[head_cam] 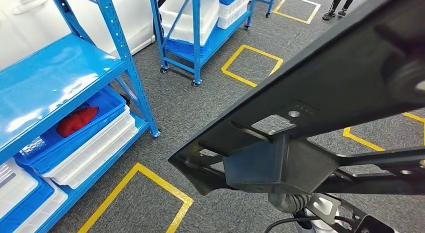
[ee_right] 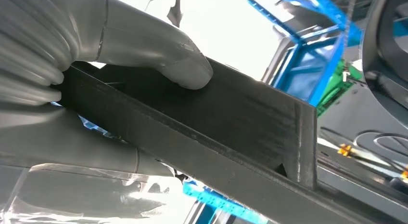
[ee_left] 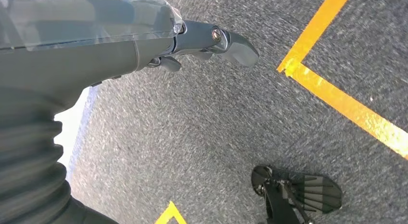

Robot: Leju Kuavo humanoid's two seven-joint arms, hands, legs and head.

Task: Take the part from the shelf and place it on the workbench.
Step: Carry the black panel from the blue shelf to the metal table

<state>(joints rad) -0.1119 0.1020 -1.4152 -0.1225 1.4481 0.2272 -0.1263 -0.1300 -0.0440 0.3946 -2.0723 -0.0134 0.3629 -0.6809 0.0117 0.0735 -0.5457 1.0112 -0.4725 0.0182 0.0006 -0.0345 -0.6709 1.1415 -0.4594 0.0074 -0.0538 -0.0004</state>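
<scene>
A large black frame-shaped part point(head_cam: 310, 107) with ribs and a boxy block underneath hangs across the right half of the head view, above the carpet. In the right wrist view my right hand point(ee_right: 120, 41) grips one flat bar of this part point(ee_right: 231, 118), thumb pressed on its upper face and the other fingers under it. My left hand point(ee_left: 202, 41) hangs over the grey carpet, holding nothing, its thumb stretched out. The blue shelf point(head_cam: 50, 77) stands to the left of the part, its top board bare.
Under the shelf board sit a blue bin point(head_cam: 108, 105) with a red thing and white bins point(head_cam: 95, 148). A second blue rack on castors point(head_cam: 195, 37) stands further back. Yellow taped squares point(head_cam: 250, 65) mark the carpet. A person's feet point(head_cam: 341, 7) are at the far right.
</scene>
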